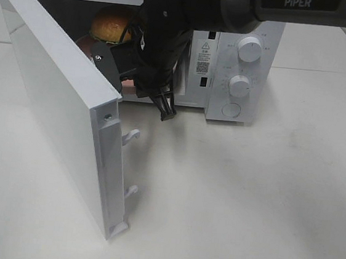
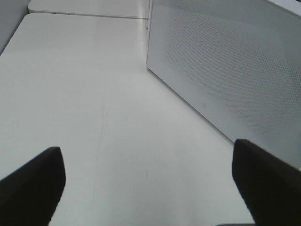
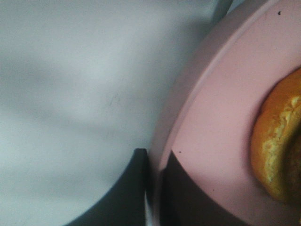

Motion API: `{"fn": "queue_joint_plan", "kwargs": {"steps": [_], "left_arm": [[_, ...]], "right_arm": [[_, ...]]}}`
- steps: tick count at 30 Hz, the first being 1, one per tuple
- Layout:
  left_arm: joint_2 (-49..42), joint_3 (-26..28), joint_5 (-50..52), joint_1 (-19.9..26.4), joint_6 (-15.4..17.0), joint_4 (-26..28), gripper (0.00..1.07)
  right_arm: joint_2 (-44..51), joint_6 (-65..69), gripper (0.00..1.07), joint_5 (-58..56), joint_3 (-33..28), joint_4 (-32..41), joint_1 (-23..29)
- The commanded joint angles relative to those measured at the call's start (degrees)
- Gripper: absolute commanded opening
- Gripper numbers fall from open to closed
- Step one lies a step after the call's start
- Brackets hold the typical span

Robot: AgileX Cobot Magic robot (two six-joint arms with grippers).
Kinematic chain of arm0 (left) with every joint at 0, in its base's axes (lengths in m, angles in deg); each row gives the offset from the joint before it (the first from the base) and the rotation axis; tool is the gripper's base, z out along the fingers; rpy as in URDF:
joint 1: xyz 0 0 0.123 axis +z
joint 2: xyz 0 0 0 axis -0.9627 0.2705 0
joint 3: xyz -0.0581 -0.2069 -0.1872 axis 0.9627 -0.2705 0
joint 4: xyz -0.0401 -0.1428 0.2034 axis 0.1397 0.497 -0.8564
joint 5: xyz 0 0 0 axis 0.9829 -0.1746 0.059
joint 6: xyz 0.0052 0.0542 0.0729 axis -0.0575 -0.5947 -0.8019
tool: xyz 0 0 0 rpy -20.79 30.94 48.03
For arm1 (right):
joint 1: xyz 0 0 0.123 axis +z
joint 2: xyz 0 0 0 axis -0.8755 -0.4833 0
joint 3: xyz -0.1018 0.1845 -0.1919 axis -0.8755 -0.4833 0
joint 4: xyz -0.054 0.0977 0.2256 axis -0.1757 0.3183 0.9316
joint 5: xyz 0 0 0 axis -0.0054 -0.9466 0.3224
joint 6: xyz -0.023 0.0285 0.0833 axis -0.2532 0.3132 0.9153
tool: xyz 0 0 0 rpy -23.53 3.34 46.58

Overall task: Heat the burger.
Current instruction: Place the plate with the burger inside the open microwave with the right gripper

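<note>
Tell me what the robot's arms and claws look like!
The right arm is bulky and black, with a grey metal sleeve and a black band reading PiPER in white. The left gripper has two blunt black fingers. The right gripper has dark fingers too.

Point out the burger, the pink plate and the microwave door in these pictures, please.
burger (image 1: pixel 112 23): exterior high view, on the top of the bun.
pink plate (image 3: pixel 211 122): right wrist view, on its bare flat surface.
microwave door (image 1: pixel 54 86): exterior high view, on its broad white face.
</note>
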Motion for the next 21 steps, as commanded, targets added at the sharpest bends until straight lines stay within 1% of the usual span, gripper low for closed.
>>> {"fn": "queue_joint_plan", "kwargs": {"steps": [1,2,6,11,21], "left_arm": [[-0.86,-0.23,0.74,-0.06,0.46,-0.29,0.90],[-0.86,-0.23,0.74,-0.06,0.46,-0.29,0.90],[-0.86,-0.23,0.74,-0.06,0.46,-0.29,0.90],[-0.86,-0.23,0.74,-0.06,0.46,-0.52,0.90],[-0.86,-0.23,0.74,-0.06,0.46,-0.57,0.90]], "right_arm": [[-1.26,1.95,0.00,1.89,3.95,-2.23,-0.06],[-1.26,1.95,0.00,1.89,3.95,-2.23,-0.06],[-3.90,5.16,0.00,1.89,7.62,-3.72,-0.06],[-6.30,7.91,0.00,1.66,10.31,-4.18,-0.74],[-6.93,7.96,0.01,1.72,10.71,-4.13,-1.38]]}}
